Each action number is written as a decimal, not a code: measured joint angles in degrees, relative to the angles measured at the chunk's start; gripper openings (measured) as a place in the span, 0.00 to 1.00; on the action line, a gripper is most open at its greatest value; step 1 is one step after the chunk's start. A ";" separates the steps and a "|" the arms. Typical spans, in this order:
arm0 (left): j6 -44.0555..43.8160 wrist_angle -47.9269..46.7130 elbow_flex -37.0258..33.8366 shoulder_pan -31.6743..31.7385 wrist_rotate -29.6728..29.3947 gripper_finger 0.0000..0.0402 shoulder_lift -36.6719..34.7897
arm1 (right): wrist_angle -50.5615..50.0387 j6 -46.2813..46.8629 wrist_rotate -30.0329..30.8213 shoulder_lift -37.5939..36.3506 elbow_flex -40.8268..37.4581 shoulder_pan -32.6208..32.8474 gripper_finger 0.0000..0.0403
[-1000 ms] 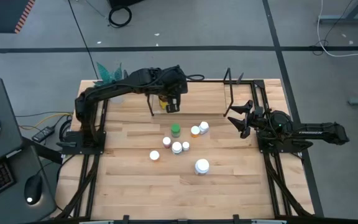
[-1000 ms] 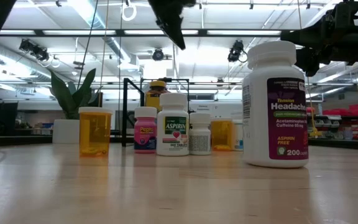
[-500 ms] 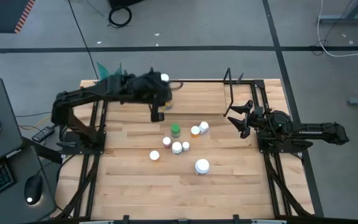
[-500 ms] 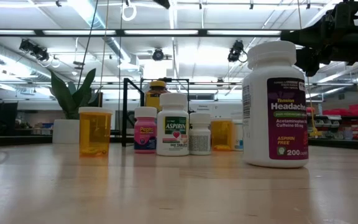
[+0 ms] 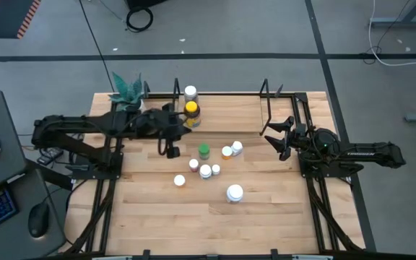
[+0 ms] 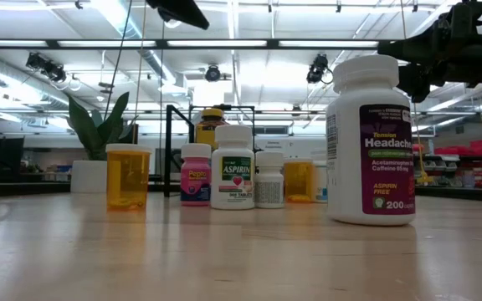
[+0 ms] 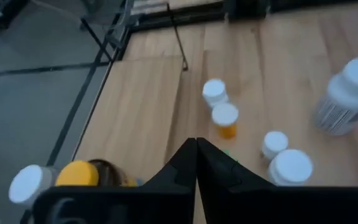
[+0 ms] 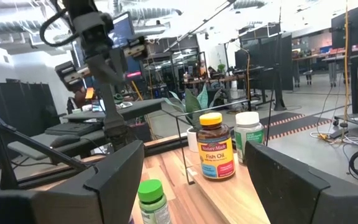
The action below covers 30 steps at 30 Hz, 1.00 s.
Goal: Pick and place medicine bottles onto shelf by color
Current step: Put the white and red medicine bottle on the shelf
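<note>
Withdrawn from the shelf, left gripper (fingers together, empty) hovers beside the amber bottle; right gripper waits, fingers apart.

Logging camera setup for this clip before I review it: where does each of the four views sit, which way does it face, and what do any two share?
High view: overhead, looking straight down on the table; both arms show.
Low view: at table-top height, looking level past the Headache bottle; dark arm parts show along the top.
Left wrist view: on the left arm, looking down past the left gripper, fingers shut.
Right wrist view: on the right arm, looking across past the right gripper, fingers open.
Shared: the yellow-lidded amber bottle on the shelf shows in every view.
</note>
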 joint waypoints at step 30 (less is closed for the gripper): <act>-6.62 13.15 -23.56 -10.51 -3.77 0.05 -17.72 | 0.49 -0.01 0.02 0.02 -0.01 0.00 0.72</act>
